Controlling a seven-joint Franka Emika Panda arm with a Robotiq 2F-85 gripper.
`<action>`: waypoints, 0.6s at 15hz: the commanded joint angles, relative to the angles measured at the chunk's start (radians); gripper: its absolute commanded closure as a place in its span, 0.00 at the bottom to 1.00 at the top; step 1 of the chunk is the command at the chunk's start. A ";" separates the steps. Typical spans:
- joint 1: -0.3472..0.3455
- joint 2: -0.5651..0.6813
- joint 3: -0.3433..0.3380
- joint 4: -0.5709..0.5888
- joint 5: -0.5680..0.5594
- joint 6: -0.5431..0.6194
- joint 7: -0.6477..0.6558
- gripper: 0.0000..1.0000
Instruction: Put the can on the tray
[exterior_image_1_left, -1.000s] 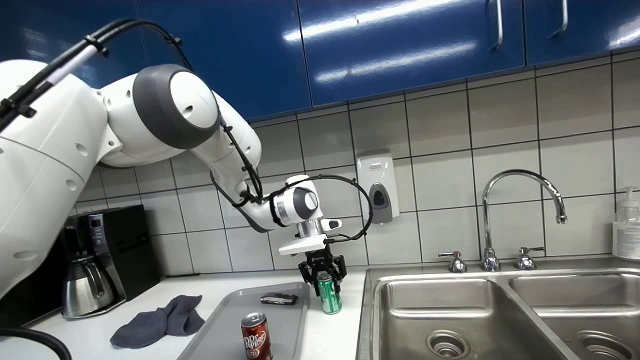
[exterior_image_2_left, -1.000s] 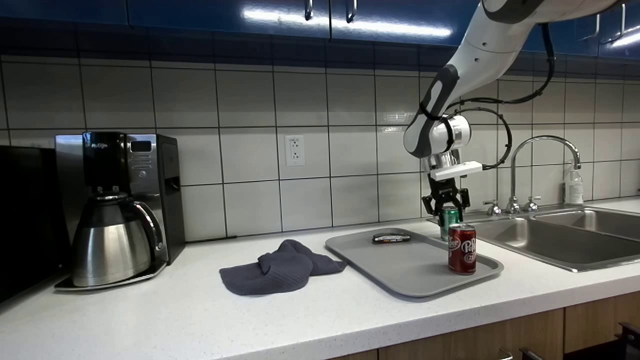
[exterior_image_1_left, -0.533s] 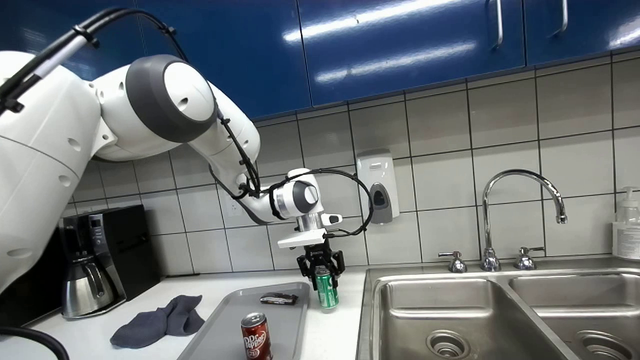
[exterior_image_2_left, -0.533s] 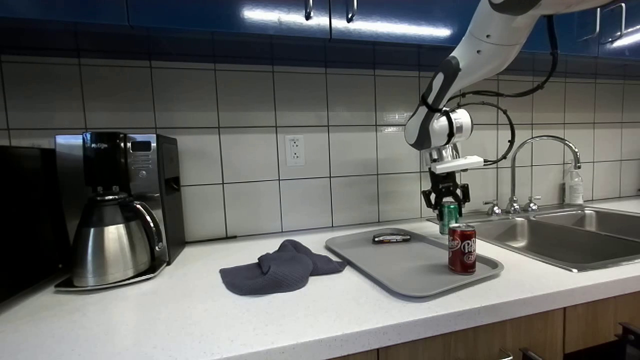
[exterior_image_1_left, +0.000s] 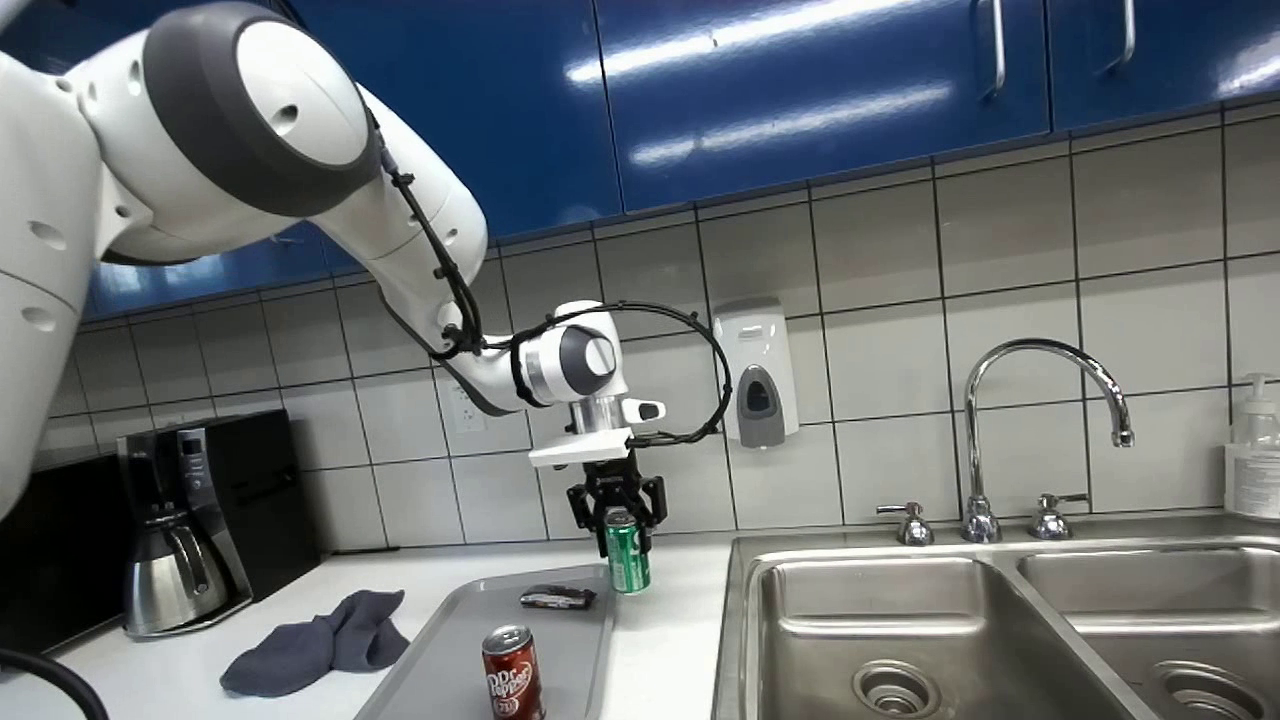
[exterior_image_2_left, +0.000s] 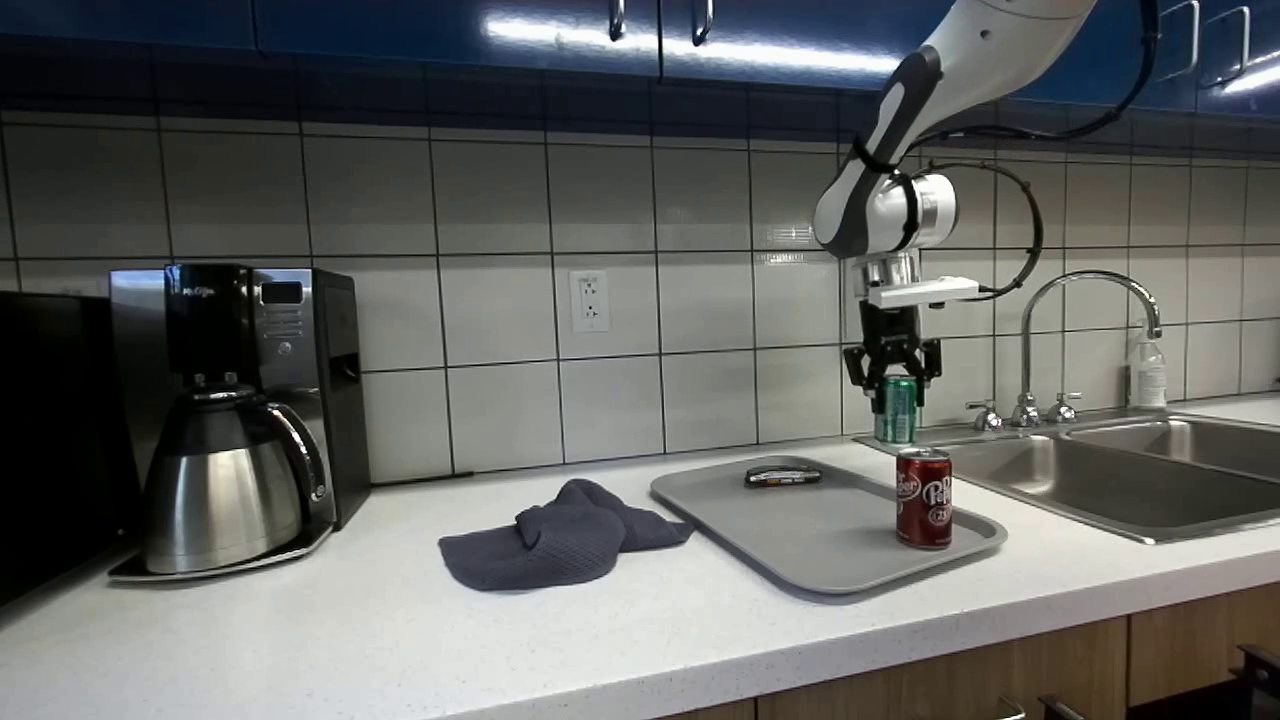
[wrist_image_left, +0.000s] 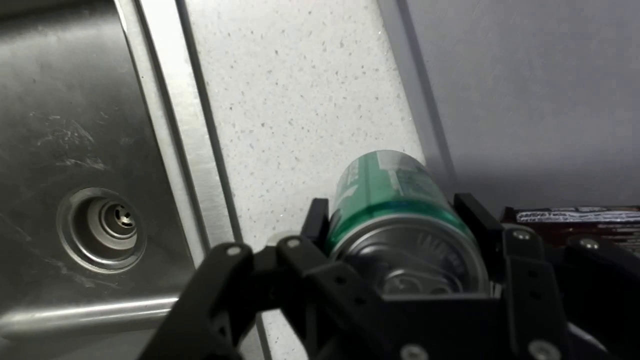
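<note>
The green can is upright between the fingers of my gripper, which is shut on its upper part. In an exterior view the can hangs above the counter behind the red can, held by the gripper. In the wrist view the fingers press both sides of the green can; its top faces the camera and its lower end lies over the counter strip by the tray's edge. The grey tray lies flat; it also shows in the wrist view.
A red Dr Pepper can stands on the tray, and a dark wrapped bar lies near its back edge. A steel sink with a faucet is beside it. A dark cloth and a coffee maker are on the other side.
My gripper has risen with the green can in it, lifting it off the counter, and has shifted slightly toward the tray. The tray, red can and bar have not moved.
</note>
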 joint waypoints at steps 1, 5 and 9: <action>0.013 -0.111 0.031 -0.130 -0.008 0.022 -0.019 0.60; 0.047 -0.146 0.060 -0.205 -0.010 0.043 -0.007 0.60; 0.093 -0.150 0.061 -0.260 -0.063 0.122 0.044 0.60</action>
